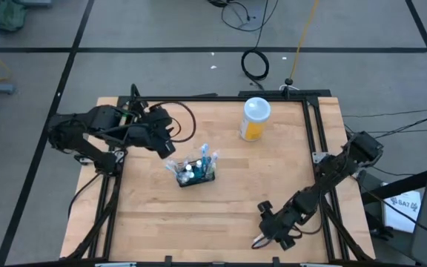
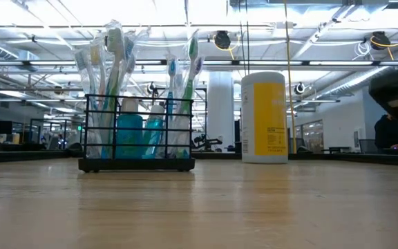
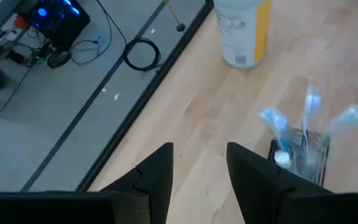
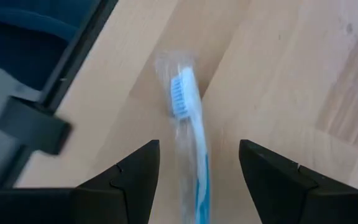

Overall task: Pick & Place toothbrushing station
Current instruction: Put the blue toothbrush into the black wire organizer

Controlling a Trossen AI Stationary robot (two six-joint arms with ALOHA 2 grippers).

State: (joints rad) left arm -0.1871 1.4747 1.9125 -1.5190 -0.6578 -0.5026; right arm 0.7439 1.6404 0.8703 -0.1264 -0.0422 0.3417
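A black wire basket [image 1: 196,175] stands on its base left of the table's middle, with several blue-and-white toothbrushes [image 2: 112,76] upright in it and teal tubes [image 2: 130,135] between them. My left gripper [image 1: 170,148] hangs open just left of the basket, with nothing between its fingers [image 3: 157,171]. One wrapped toothbrush [image 4: 188,134] lies flat on the wood near the table's front edge. My right gripper [image 1: 262,239] is above it, slanting down and open, with a finger on either side of the brush [image 4: 199,146] and clear of it.
A white-and-yellow canister [image 1: 255,119] stands at the table's far side, right of the middle. Black frame rails [image 1: 319,141] run along the table's edges. Cables [image 1: 255,64] lie on the floor beyond the far edge. Bare wood lies between the basket and the right gripper.
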